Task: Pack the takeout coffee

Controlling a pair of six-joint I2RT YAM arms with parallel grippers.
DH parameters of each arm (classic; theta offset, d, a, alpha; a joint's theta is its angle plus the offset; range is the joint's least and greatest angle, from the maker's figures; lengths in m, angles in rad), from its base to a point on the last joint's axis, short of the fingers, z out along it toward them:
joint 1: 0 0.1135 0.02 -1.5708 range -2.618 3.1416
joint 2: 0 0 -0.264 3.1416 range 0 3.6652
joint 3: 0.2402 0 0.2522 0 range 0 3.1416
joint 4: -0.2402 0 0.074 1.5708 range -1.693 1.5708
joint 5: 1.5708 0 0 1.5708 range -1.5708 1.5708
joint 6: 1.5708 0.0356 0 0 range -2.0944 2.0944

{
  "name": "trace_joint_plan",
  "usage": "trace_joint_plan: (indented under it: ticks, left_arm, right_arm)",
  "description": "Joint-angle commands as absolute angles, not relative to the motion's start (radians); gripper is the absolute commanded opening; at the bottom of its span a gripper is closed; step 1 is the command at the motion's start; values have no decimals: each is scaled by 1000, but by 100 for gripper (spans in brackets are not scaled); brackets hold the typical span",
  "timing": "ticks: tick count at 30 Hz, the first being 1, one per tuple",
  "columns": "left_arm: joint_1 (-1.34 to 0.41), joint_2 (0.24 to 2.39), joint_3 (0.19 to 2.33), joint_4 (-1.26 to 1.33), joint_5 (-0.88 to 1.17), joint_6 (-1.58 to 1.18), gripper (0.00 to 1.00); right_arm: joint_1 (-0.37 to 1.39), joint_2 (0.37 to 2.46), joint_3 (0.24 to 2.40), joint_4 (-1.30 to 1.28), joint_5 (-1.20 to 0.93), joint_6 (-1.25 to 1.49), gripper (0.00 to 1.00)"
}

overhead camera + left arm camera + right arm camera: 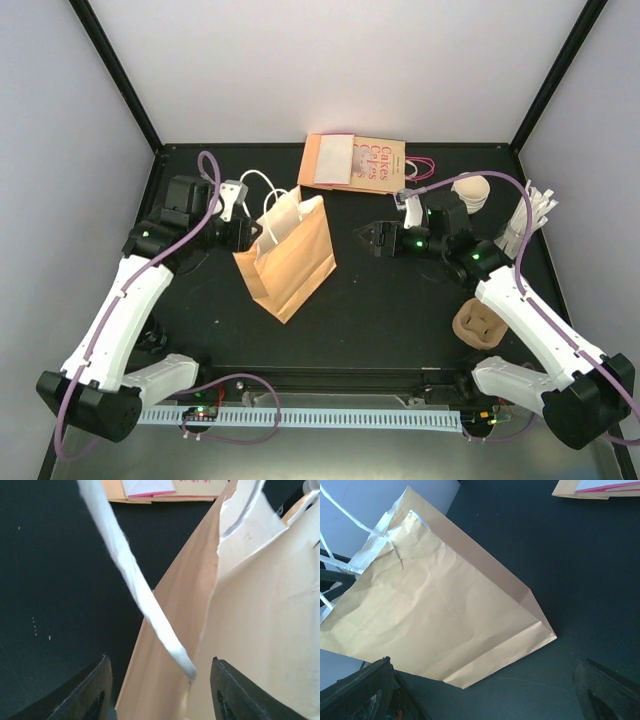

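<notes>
While my left claw (159,682) sits half open around the torn rim of the bag (255,630) and my right claw (482,685) gapes empty, a hard pinch could rip it, and no coffee cup shows.

Quick look at my rig from here, both arms are the same build. The left arm (118,315) and right arm (545,325) have glossy white shells on the long links and chunky black housings at the joints and bases. A purple cable (205,215) runs along each one, with a loose loop up near the wrist. Little green lights (143,236) glow on the black joints. The left tool (243,222) and right tool (376,238) are black, with tapered fingers (360,692).
</notes>
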State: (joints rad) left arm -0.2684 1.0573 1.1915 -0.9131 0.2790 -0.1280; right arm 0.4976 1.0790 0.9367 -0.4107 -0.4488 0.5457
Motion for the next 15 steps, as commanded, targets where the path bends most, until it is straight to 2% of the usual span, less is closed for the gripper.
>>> trace_joint_plan:
  ticks: [1, 8, 9, 15]
  left_arm:
    - [-265, 1094, 1226, -896, 303, -80, 50]
    - [-277, 1119, 1279, -916, 314, -41, 6]
    - [-284, 1120, 1289, -919, 330, -34, 2]
    - [-394, 1091, 1317, -910, 256, -12, 1]
  right_arm:
    - [492, 1082, 940, -417, -458, 525, 100]
    - [495, 1092, 969, -432, -506, 488, 99]
    - [496, 1098, 980, -443, -512, 475, 99]
    - [533, 1120, 1076, -530, -469, 399, 98]
